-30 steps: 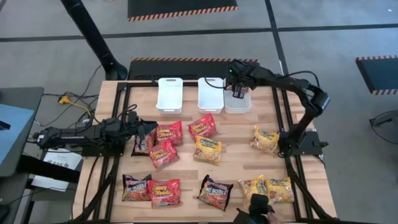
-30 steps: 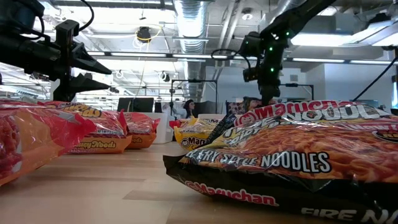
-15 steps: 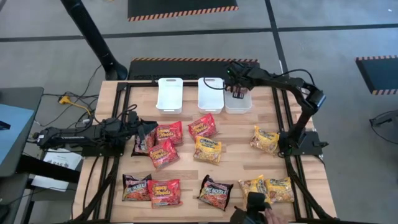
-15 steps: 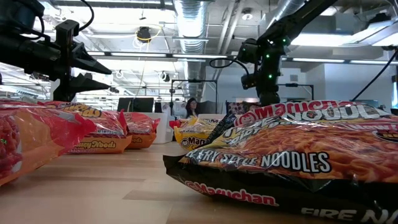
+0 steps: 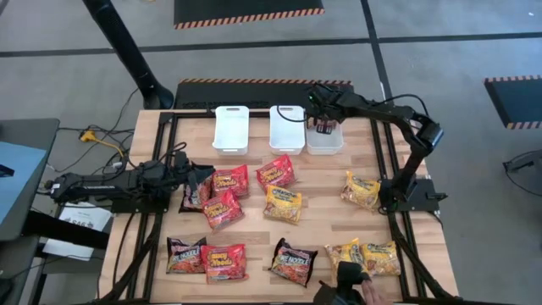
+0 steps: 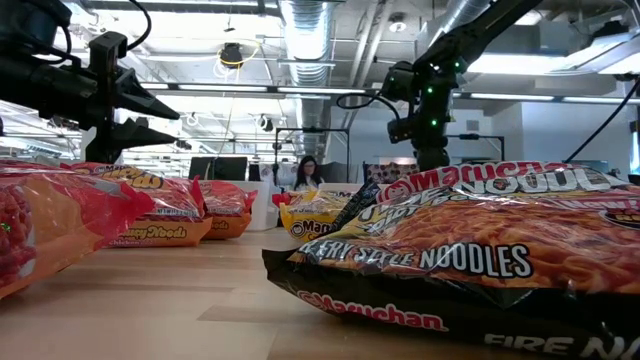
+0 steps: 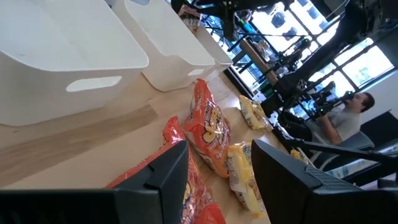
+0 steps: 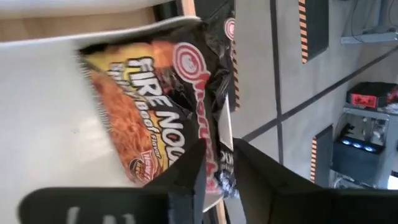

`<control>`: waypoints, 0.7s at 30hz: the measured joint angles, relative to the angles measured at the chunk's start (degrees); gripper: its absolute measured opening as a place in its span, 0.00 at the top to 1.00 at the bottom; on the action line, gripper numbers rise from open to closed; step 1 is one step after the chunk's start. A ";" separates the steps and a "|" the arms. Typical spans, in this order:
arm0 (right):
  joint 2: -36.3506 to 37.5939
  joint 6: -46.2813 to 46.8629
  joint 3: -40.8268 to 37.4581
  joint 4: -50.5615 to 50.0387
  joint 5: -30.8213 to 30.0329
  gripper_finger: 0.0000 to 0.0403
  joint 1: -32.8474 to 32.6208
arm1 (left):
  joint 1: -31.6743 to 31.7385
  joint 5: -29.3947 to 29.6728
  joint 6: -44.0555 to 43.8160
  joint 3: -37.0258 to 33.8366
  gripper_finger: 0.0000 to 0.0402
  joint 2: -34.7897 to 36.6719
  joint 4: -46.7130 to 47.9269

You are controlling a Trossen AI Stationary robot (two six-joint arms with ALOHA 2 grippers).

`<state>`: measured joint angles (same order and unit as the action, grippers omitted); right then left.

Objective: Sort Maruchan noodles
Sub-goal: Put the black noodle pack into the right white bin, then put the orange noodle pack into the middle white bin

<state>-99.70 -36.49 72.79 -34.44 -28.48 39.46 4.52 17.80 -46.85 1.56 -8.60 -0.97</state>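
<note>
1. Right wrist view: a dark packet (image 8: 158, 115) lettered "FIRE NOODLE" lies directly ahead of the right gripper (image 8: 214, 165), against the inner wall of a white bin (image 8: 50, 124), with its upper end poking over the bin's rim.
2. In the same view the two dark fingers (image 8: 186, 171) stand a little apart, one on each side of the packet's near edge. Whether they pinch the wrapper or merely bracket it cannot be told.
3. High view: the right gripper (image 5: 325, 124) hangs over the rightmost of three white bins (image 5: 324, 146) at the table's far edge, and the dark packet (image 5: 325, 129) shows just beneath it.
4. Set against the high view a second ago, the gripper has barely moved, but its arm's elbow has drawn in. In the low view the right gripper (image 6: 428, 125) also sits a touch lower than before.
5. The left gripper (image 5: 201, 180) waits well apart from the bins, above the red packets (image 5: 229, 180) at the table's left side, in the same place as a second ago. In the left wrist view its fingers (image 7: 158, 180) are partly open with nothing between them, and a red packet (image 7: 208, 127) stands ahead of them.
6. The other packets lie on the table (image 5: 322, 182) where they were: yellow ones (image 5: 362, 190) near the right arm's base, and mixed red, yellow and dark ones along the near edge.
</note>
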 joint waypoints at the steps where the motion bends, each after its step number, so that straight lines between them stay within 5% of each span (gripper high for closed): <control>1: 0.02 0.02 0.00 0.00 -0.88 0.71 -0.18 | 0.01 -0.02 -0.02 0.00 0.59 -0.01 0.00; 9: 0.30 0.02 0.00 -2.02 -9.00 0.63 -2.43 | 0.00 -0.02 -0.08 0.00 0.59 -0.02 0.00; 21: 8.10 9.90 0.00 -6.98 -9.29 0.63 -9.08 | 0.00 0.31 0.94 0.00 0.59 -0.02 0.00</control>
<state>-91.60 -26.59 72.79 -41.41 -37.78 30.38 4.52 18.11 -45.91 1.56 -8.62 -0.97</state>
